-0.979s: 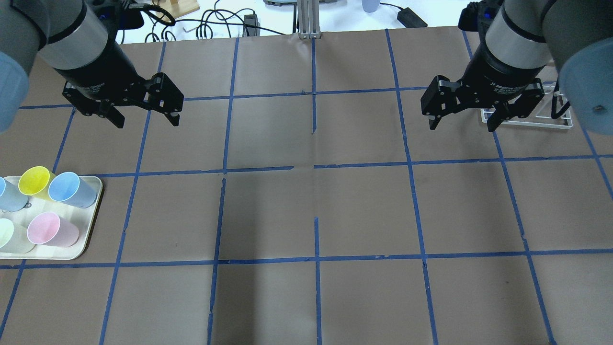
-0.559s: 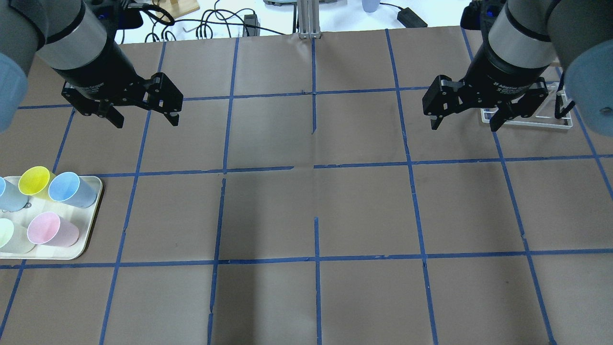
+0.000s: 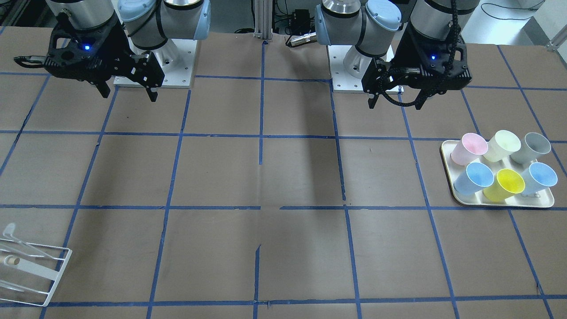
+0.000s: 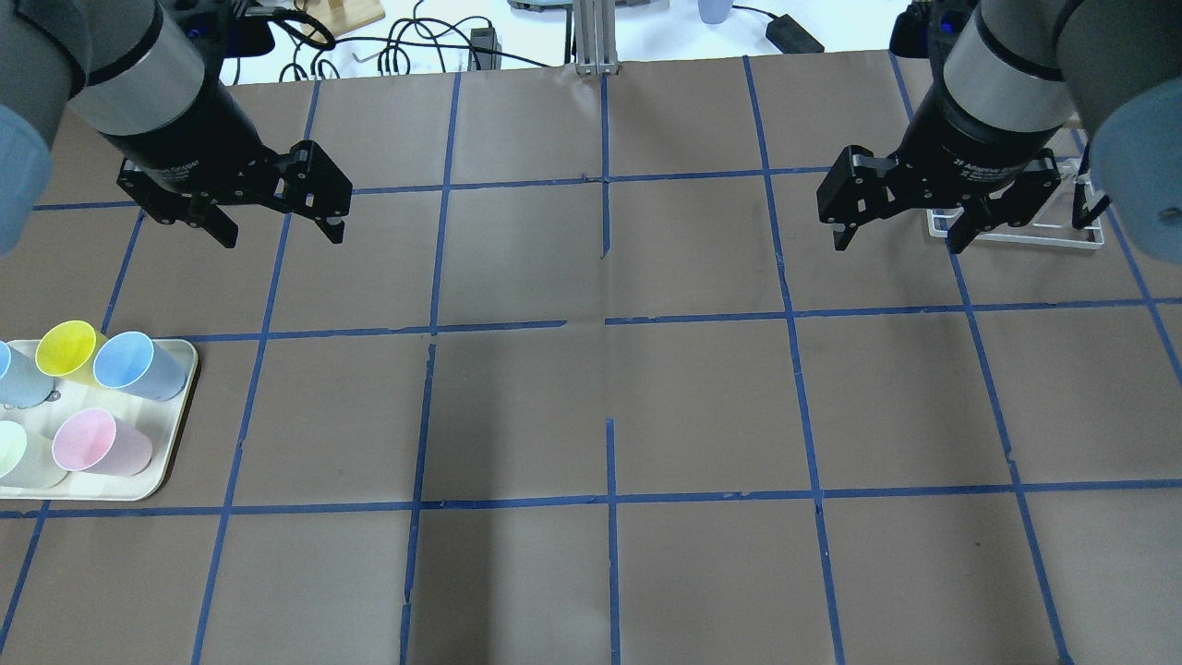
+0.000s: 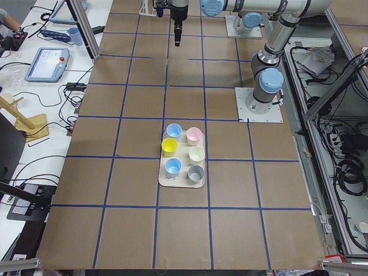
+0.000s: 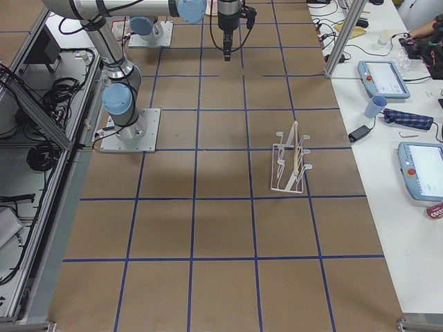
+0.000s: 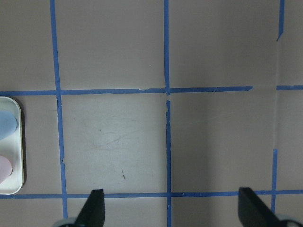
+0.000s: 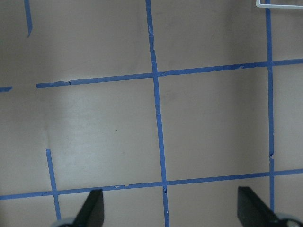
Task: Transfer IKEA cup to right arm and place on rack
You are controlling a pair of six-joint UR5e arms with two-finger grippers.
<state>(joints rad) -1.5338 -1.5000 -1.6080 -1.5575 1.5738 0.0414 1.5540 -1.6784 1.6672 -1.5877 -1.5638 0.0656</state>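
The bright yellow IKEA cup (image 4: 65, 349) stands on a cream tray (image 4: 175, 434) at the table's left edge, among several pastel cups. It also shows in the front view (image 3: 507, 184) and the left side view (image 5: 169, 145). My left gripper (image 4: 282, 235) is open and empty, hanging above the table beyond the tray. My right gripper (image 4: 897, 245) is open and empty, high over the right side. The white wire rack (image 4: 1016, 226) sits partly behind it and is plain in the right side view (image 6: 291, 162) and the front view (image 3: 26, 266).
Light blue (image 3: 474, 177), pink (image 3: 467, 148), pale cream (image 3: 502, 145) and grey (image 3: 531, 147) cups share the tray. The left wrist view shows the tray's edge (image 7: 12, 142). The right wrist view shows a rack corner (image 8: 279, 4). Brown paper with blue tape lines covers the table.
The right gripper has drifted slightly to the right and away from the robot. The left gripper has barely moved. Both stay open.
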